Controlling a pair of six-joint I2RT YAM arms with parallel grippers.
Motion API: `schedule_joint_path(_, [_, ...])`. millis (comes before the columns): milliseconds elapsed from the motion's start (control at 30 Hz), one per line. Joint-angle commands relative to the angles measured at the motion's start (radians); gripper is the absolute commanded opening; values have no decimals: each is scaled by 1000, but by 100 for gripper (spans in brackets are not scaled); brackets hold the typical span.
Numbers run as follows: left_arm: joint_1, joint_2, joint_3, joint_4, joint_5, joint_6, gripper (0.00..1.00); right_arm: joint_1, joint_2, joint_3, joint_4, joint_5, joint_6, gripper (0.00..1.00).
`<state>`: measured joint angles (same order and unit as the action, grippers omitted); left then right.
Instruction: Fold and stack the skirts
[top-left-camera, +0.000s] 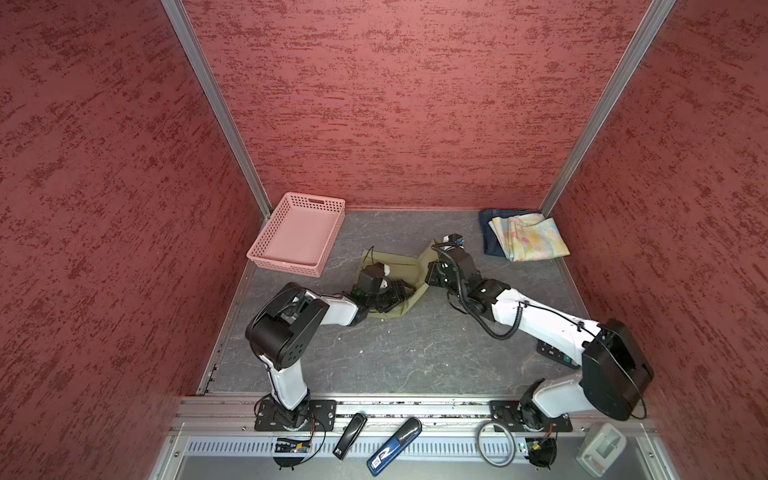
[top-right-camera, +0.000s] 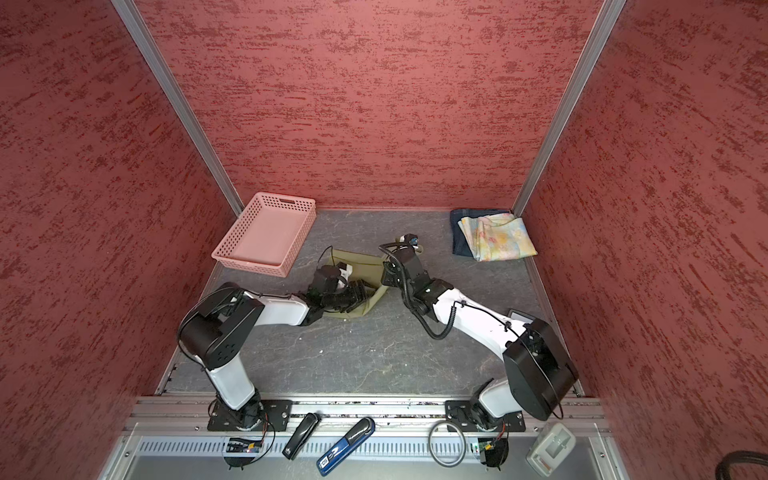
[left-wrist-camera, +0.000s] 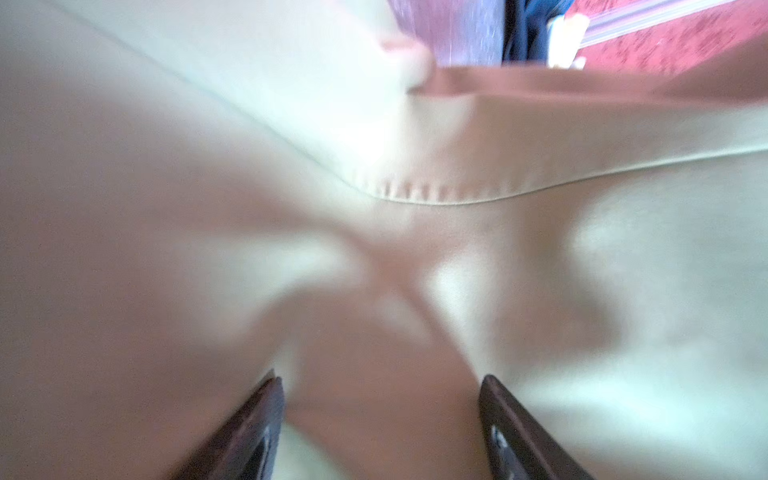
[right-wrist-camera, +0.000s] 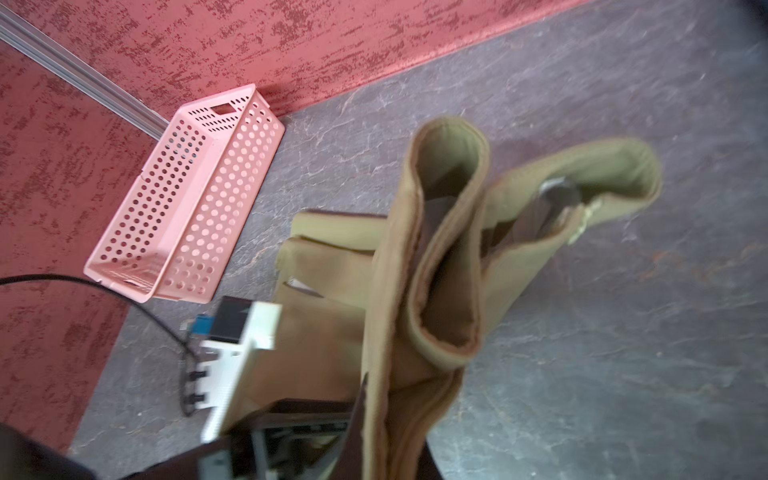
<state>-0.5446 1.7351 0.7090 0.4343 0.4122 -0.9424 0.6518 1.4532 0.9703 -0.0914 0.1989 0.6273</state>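
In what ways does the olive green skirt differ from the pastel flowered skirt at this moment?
The olive skirt is plain; the pastel skirt has a flower print. The olive skirt is partly lifted by the right tool, mid-table; the pastel skirt lies folded on the denim skirt in the far right corner. Both are cloth.

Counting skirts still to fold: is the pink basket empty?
Empty: the basket shows only its bare pink floor in both top views.

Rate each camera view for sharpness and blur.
Left wrist view: heavily blurred, the olive skirt smears across the frame, only its stitched seam half-sharp. Right wrist view: skirt softly motion-blurred, pink basket fairly crisp. Both top views: sharp and evenly lit.
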Motion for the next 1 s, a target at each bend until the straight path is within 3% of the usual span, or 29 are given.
schedule_joint_path(0, [47, -115, -39, 24, 65, 33, 75, -33, -6, 28, -37, 13, -69, 0])
schedule_joint_path(133, [106, -250, -77, -67, 45, 55, 76, -63, -29, -5, -24, -1, -87, 0])
schedule_joint_path(367, [158, -364, -123, -341, -141, 128, 74, -67, -72, -63, -8, -10, -127, 0])
schedule_joint_path(500, [185, -331, -148, -387, -159, 141, 64, -69, -104, -89, -1, -20, -165, 0])
schedule_joint_path(600, [190, -304, -159, -400, -179, 147, 51, -75, -124, -106, 6, -26, -200, 0])
schedule_joint_path(833, [190, -261, -121, -452, -226, 204, 44, -111, -161, -148, 21, -79, -248, 0])
schedule_joint_path(967, [188, -192, -109, -438, -234, 222, 33, -119, -180, -148, 22, -103, -285, 0])
